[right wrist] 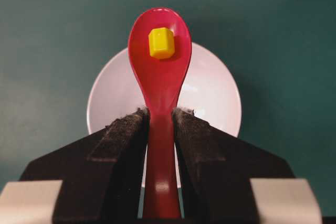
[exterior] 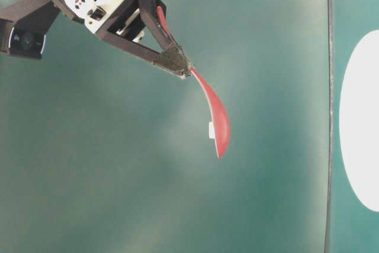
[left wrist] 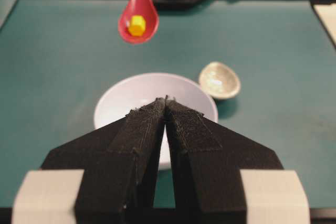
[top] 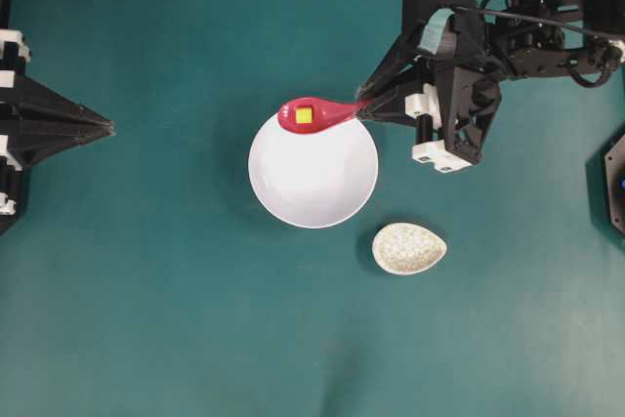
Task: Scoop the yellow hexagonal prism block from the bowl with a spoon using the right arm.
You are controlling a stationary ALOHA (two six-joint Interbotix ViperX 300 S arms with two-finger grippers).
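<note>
Spoon: we see the pink-red spoon (right wrist: 159,77) clamped by its handle between the jaws of the right gripper (right wrist: 160,116), its scoop held out over the far edge of the bowl.
Block: the yellow block (right wrist: 161,42) sits inside the spoon's scoop, not in the bowl; the left wrist view shows spoon and block raised clear above the bowl.
Bowl: the white bowl (top: 312,178) rests on the green table (top: 146,290), and we see nothing left inside it.
Left gripper: the left gripper (left wrist: 166,103) points toward the bowl from the other side, jaws pressed together on nothing, well apart from the spoon.
Spoon rest: a speckled beige dish (top: 408,248) lies near the bowl, bare.
Progress: we judge the scoop itself done, since the block is out of the bowl and riding in the spoon.
Left to do: at most, keeping the spoon level so the block does not slide off.
</note>
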